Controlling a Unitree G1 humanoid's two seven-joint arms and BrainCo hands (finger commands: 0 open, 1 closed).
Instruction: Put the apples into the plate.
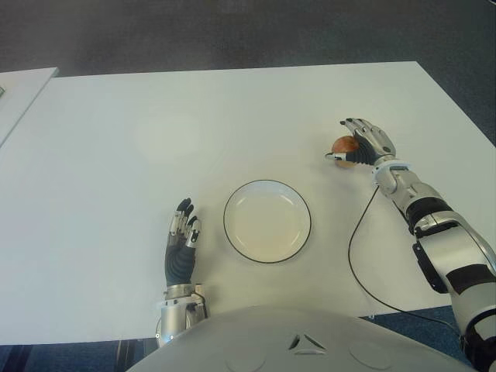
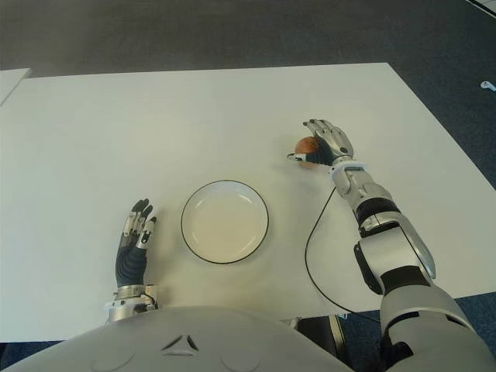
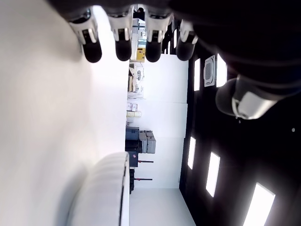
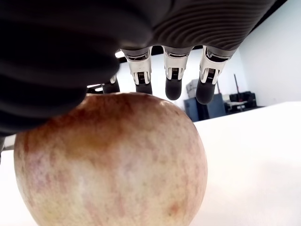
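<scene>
Fingers [image 4: 171,75] arched over apple [image 1: 345,146], right hand [image 1: 366,142] palm-down

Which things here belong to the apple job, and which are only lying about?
For the job: apple under the right hand, whose fingers arch over it; empty plate; left hand, idle left of the plate.

Just there: black cable on the white table; a second table's corner.
</scene>
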